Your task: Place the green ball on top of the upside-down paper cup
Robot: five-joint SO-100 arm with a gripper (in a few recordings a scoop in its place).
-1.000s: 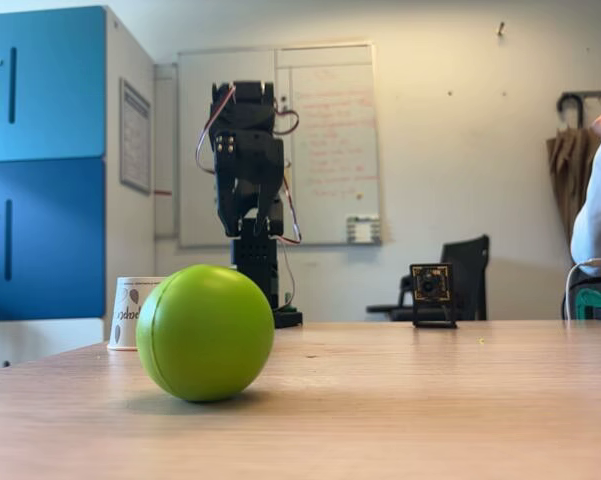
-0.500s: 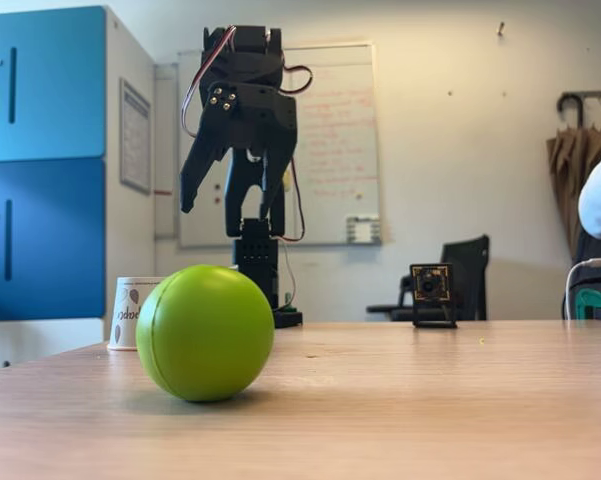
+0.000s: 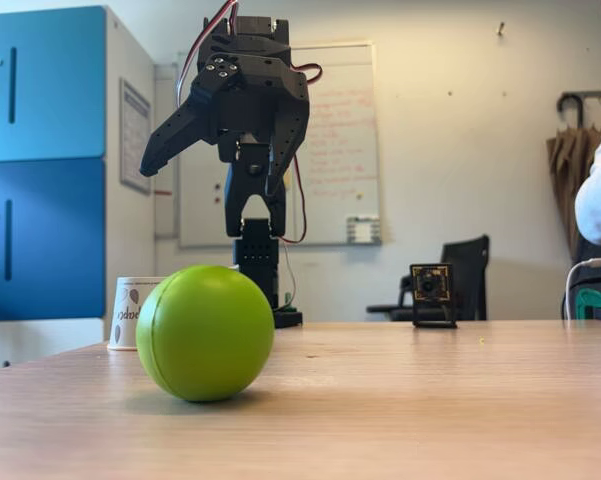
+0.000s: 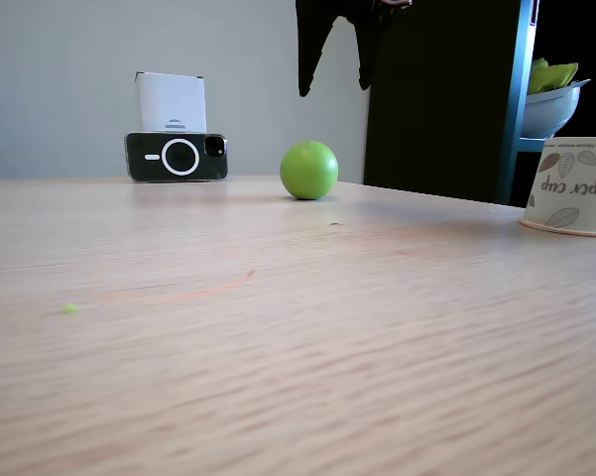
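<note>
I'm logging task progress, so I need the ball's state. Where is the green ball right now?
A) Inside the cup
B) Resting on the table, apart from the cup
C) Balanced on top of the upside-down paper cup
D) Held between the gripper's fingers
B: in both fixed views the green ball sits on the table, apart from the paper cup, while the open gripper hangs above it.

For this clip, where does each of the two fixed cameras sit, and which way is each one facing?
One fixed view: at table height, just behind the green ball, facing the arm's base and whiteboard; the open gripper hangs above, the paper cup behind at left.
Other fixed view: table height, opposite side, facing a propped phone; the fingers dip in at top, ball far, cup at right edge.
Shared: ball, cup, gripper, table.
</note>
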